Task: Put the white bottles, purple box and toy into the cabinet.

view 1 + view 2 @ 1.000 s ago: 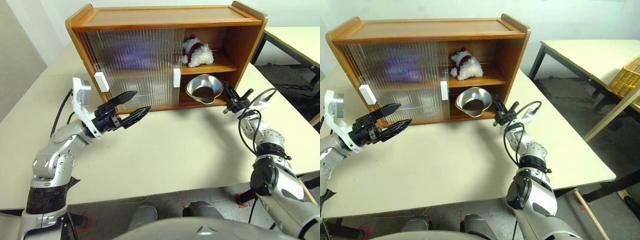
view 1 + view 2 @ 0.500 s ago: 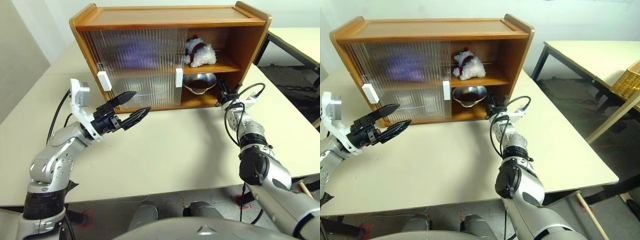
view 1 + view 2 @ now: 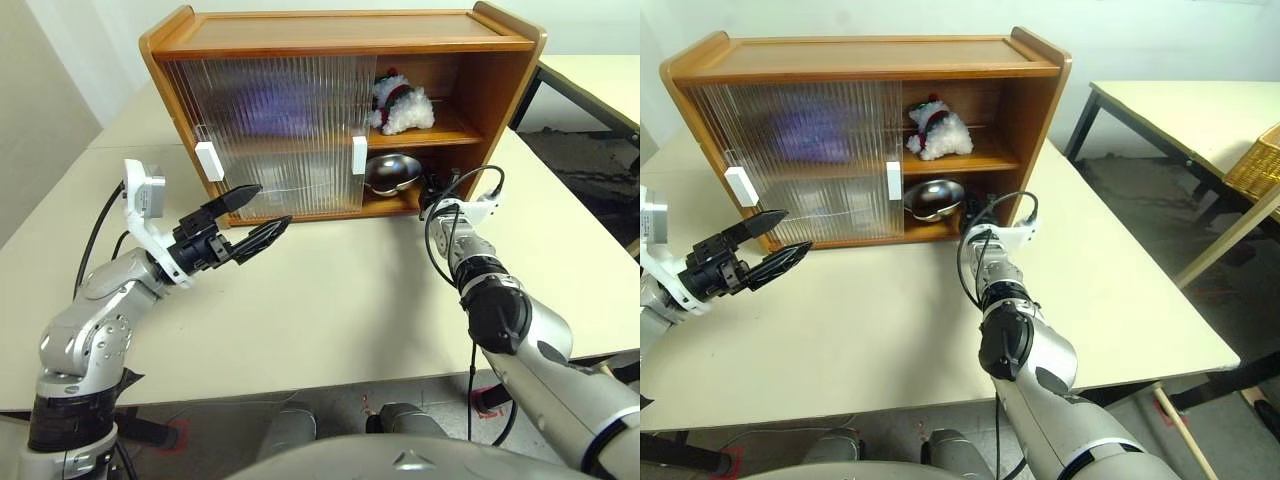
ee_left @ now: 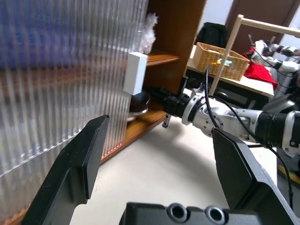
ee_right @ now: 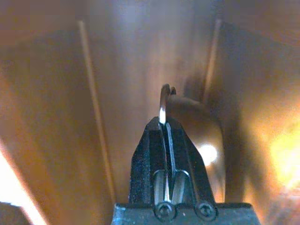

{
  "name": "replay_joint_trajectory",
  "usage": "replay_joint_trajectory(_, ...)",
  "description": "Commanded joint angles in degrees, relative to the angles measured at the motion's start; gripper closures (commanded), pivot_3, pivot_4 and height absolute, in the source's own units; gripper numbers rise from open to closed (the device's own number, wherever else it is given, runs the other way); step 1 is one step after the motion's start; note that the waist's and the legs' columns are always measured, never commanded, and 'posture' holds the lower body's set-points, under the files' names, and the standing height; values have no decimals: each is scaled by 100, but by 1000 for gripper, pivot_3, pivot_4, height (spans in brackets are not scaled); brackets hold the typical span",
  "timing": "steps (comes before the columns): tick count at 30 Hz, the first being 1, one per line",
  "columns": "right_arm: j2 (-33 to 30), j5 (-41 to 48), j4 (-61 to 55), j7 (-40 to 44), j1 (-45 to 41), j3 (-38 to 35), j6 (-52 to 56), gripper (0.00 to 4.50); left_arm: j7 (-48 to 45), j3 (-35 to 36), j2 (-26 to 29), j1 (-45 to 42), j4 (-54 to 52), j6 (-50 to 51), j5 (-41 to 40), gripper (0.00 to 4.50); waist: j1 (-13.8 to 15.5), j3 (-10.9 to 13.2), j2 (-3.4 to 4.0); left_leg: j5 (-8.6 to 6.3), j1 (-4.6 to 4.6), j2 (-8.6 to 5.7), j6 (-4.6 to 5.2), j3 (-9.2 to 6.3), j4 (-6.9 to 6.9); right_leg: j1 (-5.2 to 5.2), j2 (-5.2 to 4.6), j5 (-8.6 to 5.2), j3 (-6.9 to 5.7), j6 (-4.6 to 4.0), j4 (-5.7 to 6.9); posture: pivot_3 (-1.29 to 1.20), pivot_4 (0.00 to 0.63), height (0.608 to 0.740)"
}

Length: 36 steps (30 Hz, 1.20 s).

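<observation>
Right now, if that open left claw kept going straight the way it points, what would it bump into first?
Probably the ribbed sliding door of the cabinet, near its white handle; depth is uncertain.

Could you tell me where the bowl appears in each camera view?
Left eye: bowl in the cabinet's lower compartment, right of the white handle.
Right eye: bowl under the toy.
Left wrist: bowl behind that handle.
Right wrist: its rim pinched in the right gripper.
Shared landmark: the white handle.
</observation>
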Motion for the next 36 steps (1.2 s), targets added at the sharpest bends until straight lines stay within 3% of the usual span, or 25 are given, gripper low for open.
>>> replay_joint_trajectory(1, -4, -134, 138, 40, -95, -95, -165, 4469, 33, 67, 76, 51, -110, 58, -28, 0, 22, 0, 0, 0, 0, 0, 0, 0, 0, 0, 0, 0, 0, -1, 0, 135, 0, 740)
replay_joint_trajectory(6, -62, -422, 219, -65, -46, -59, -370, 4469, 53, 62, 93, -6, -85, 64, -30, 0, 60, 0, 0, 0, 1, 2, 0, 1, 4, 0, 0, -1, 0, -18, 2, 133, 0, 740)
replay_joint_trajectory(18, -195, -712, 103, 303, 19, -76, -343, 114, 160, -130, -2, -197, -92, 139, -39, 0, 35, 0, 0, 1, 6, 9, 0, 13, 8, -1, -1, 8, 0, -28, 2, 102, 1, 740)
replay_joint_trajectory(26, -271, -781, -439, 544, 214, 39, 57, 47, 99, -211, -86, -271, 33, 86, 13, 0, 18, 0, -1, 1, 5, 8, 0, 18, 8, -3, -1, 9, 1, -28, 2, 81, 4, 740)
replay_joint_trajectory(36, -292, -1457, -2339, 879, 1426, 1255, 1151, 47, -56, -270, -134, -278, 197, -33, 83, 0, -50, 0, -1, 1, 10, 8, 1, 22, 10, -1, 0, 22, 1, -6, 3, 65, 6, 740)
